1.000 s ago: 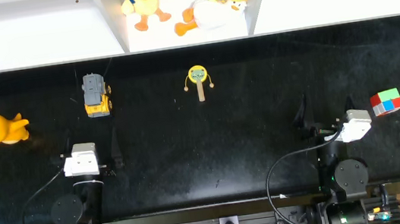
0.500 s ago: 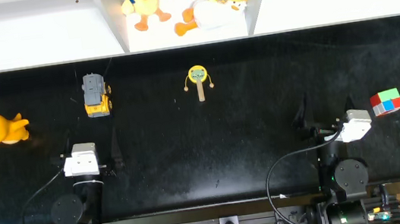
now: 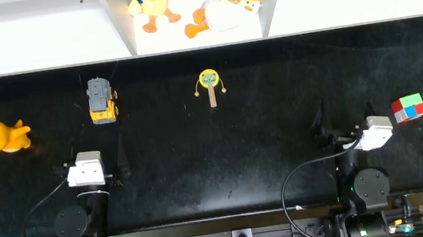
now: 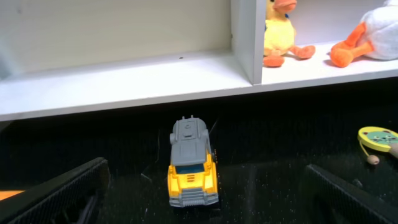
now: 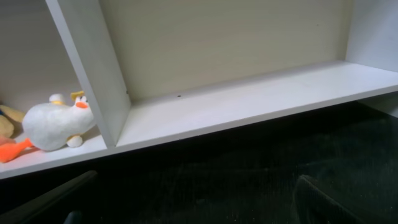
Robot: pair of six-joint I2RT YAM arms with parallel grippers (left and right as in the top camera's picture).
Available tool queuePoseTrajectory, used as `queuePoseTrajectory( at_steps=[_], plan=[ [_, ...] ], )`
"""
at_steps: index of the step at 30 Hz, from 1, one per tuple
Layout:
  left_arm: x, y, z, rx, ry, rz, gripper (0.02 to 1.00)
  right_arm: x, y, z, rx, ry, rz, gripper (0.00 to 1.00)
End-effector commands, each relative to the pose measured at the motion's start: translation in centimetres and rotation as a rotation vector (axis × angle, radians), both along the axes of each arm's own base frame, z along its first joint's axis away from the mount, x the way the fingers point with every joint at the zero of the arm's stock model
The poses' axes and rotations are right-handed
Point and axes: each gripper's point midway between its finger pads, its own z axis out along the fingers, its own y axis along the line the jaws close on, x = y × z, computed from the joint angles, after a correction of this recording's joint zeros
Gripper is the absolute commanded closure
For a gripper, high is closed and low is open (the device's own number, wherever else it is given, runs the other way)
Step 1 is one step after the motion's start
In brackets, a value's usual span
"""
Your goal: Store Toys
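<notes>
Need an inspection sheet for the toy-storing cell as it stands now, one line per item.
Surface: black table, no spills, a few light scratches seen.
Job's things: orange duck, toy truck, rattle and colour cube on the table; yellow plush duck and white plush duck in the middle shelf compartment.
Clutter: nothing seen.
Grippers: left gripper open, holding nothing, facing the toy truck; right gripper open, holding nothing, with the colour cube off to its side.
Cables: black cables loop beside the arm bases, apart from the toys.
Surroundings: white shelf unit along the table's far edge; side compartments bare.
</notes>
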Motion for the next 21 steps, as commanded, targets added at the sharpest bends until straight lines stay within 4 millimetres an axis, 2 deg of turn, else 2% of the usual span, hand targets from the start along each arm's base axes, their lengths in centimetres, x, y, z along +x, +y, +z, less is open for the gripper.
queuePoseTrajectory(
  at_steps=[1, 5, 10, 15, 21],
  plan=[
    [0.0, 0.2, 1.1, -0.012, 0.018, 0.015, 0.02, 0.0, -0.1, -0.5, 0.004, 0.004, -0.002, 0.005],
    [0.4, 0.4, 2.7, -0.134, 0.114, 0.041, 0.02, 0.0, -0.1, -0.5, 0.004, 0.004, -0.002, 0.005],
    [0.9, 0.8, 3.8, -0.139, 0.338, 0.073, 0.023, 0.0, -0.1, -0.5, 0.004, 0.004, -0.002, 0.005],
    [1.5, 1.8, 5.3, -0.039, 0.489, 0.034, 0.023, 0.0, -0.1, -0.5, 0.004, 0.004, -0.002, 0.007],
    [2.5, 4.6, 7.6, 0.045, 0.489, -0.014, 0.025, 0.0, -0.1, -0.5, 0.004, 0.004, -0.002, 0.007]
  ],
)
